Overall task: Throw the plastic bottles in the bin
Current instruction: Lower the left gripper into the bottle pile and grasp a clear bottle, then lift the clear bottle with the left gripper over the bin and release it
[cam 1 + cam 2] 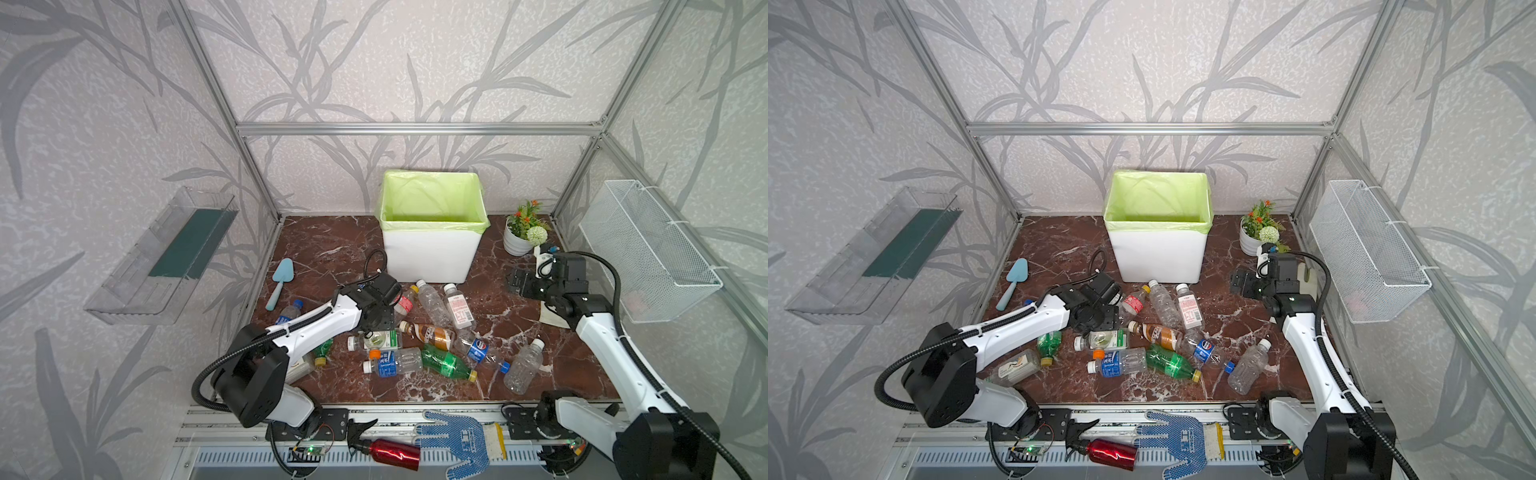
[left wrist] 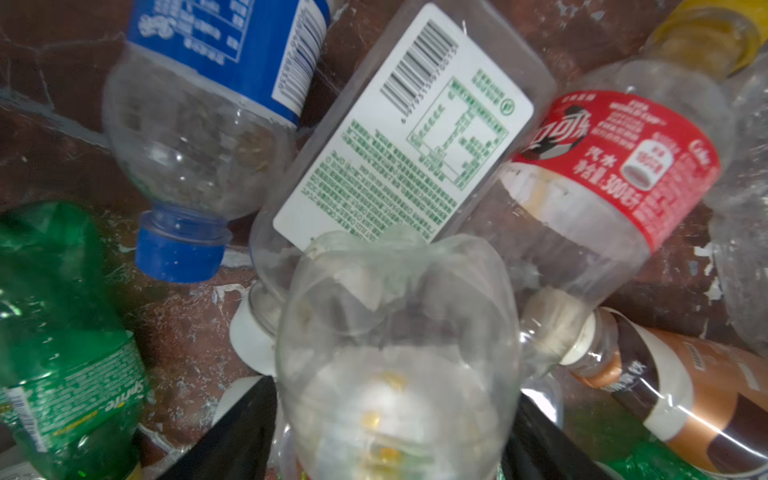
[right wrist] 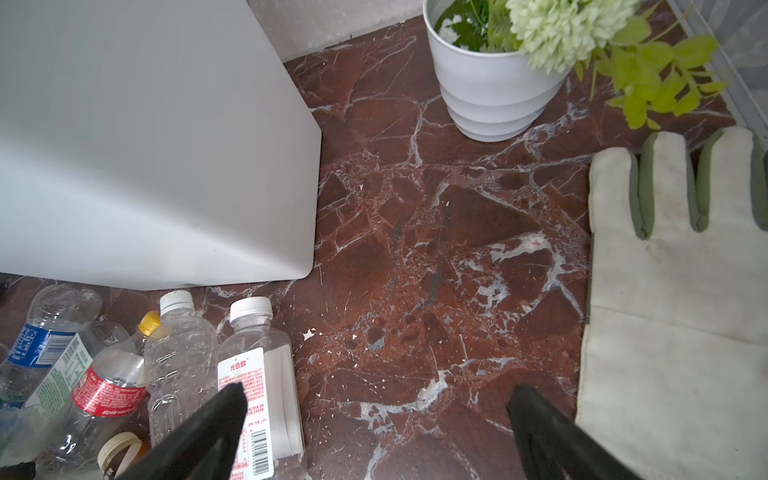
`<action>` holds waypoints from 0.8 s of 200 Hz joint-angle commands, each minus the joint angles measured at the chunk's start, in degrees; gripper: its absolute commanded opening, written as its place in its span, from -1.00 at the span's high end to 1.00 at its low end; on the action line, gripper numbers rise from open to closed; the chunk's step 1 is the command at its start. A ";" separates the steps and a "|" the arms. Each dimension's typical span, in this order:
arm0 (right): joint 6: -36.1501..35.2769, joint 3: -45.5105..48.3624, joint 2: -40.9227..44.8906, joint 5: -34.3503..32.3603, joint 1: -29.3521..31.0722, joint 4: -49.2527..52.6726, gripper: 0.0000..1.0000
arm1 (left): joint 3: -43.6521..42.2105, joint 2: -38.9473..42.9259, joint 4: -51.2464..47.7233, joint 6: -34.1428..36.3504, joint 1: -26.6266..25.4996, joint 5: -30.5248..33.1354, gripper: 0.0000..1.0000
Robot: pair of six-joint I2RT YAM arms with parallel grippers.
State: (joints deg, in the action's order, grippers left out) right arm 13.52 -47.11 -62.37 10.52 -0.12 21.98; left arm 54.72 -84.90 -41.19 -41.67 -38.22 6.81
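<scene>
Several plastic bottles [image 1: 432, 334] lie scattered on the marble floor in front of the bin [image 1: 432, 257], a white tub lined with a light-green bag, seen in both top views. My left gripper [image 1: 370, 330] reaches down into the pile's left side. In the left wrist view its black fingers [image 2: 232, 436] are on both sides of a clear bottle [image 2: 395, 353]. Beneath it lie a green-labelled bottle [image 2: 407, 137], a red-labelled one [image 2: 615, 166] and a blue-capped one [image 2: 187, 145]. My right gripper [image 3: 376, 390] stands open above bare marble, right of the bin [image 3: 145, 145].
A teal trowel [image 1: 280, 282] lies at the left and a flower pot [image 1: 519, 239] at the back right. A white glove [image 3: 673, 311] lies beside my right gripper. A red spray bottle [image 1: 392, 453] and a blue dotted glove [image 1: 461, 436] rest on the front rail.
</scene>
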 commanded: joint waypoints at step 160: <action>-1.73 0.07 2.14 -3.87 -0.23 -1.83 -0.98 | 28.74 22.37 2.47 20.02 4.76 23.05 0.08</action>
State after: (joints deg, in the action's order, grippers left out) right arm 12.16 -47.07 -62.70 8.51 -0.12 22.11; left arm 74.30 -67.96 -44.75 -32.75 -36.03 20.53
